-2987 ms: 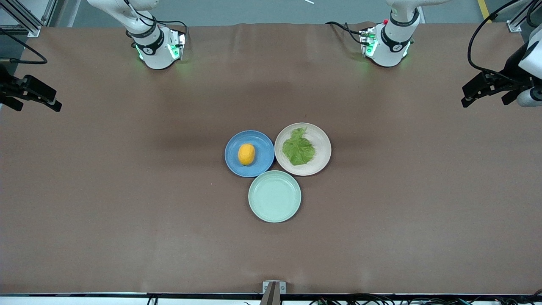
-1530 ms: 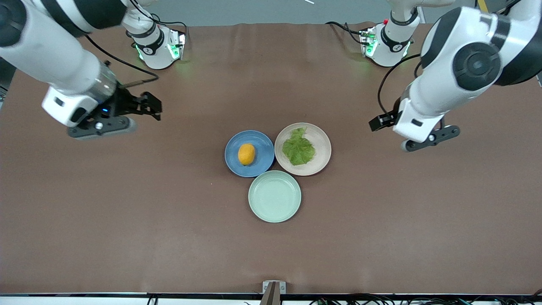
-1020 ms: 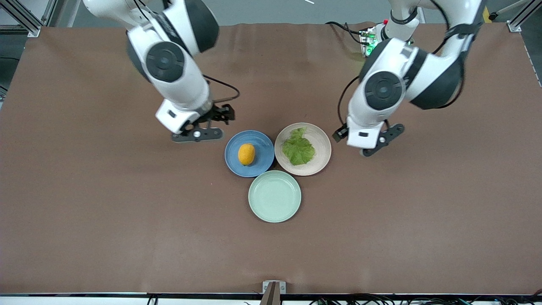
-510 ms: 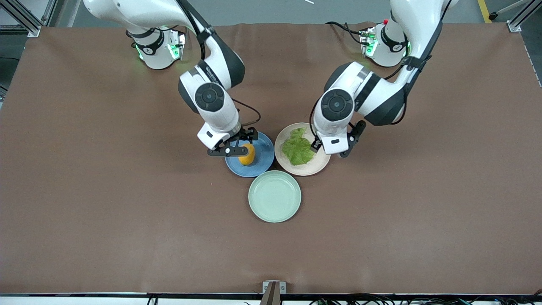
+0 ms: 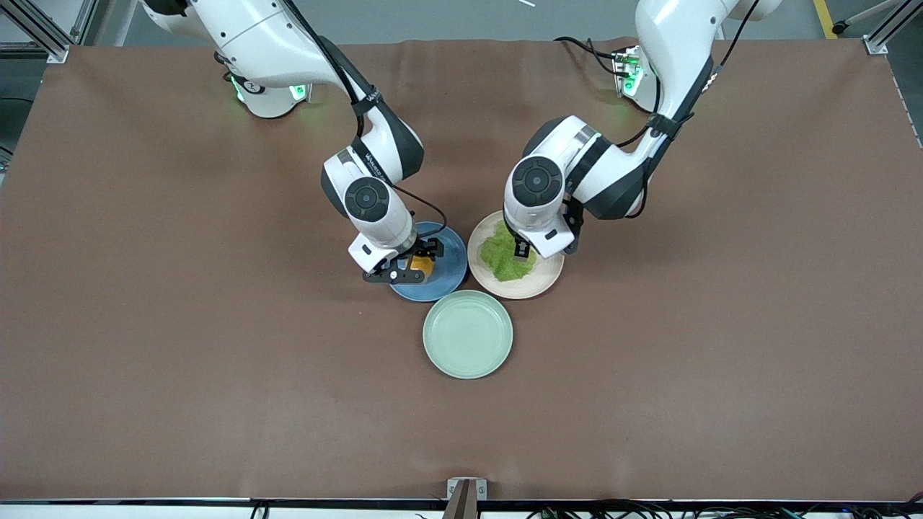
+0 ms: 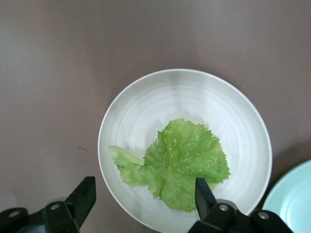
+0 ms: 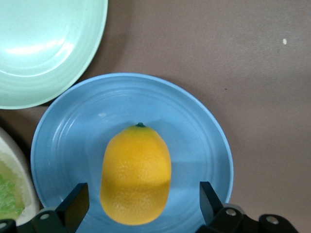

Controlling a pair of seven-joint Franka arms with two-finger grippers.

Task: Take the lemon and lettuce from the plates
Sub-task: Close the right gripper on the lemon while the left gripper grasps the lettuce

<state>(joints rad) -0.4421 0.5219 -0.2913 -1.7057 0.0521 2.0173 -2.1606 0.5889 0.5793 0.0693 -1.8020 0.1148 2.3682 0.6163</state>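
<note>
- Brown tabletop [image 5: 216, 346]; mint-green plate [image 5: 468, 334] as landmark.
- Lemon [image 7: 136, 174] on blue plate [image 7: 204, 141] beside it; right hand [image 7: 141, 206] wide open, astride lemon.
- Lettuce [image 6: 180, 165] on beige plate [image 6: 146, 102] beside it; left hand [image 6: 146, 204] wide open over leaf, empty.

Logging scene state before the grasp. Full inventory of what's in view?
lemon: 1, yellow-orange, on the blue plate
lettuce: 1, green leaf, on the beige plate
blue plate: 1, blue, toward the right arm's end, touching the beige plate
beige plate: 1, pale beige, toward the left arm's end
mint-green plate: 1, mint green, nearer the front camera than the other two plates, nothing on it
table: 1, brown cover
right gripper: 1, black fingers, open, straddling the lemon
left gripper: 1, black fingers, open, over the lettuce
</note>
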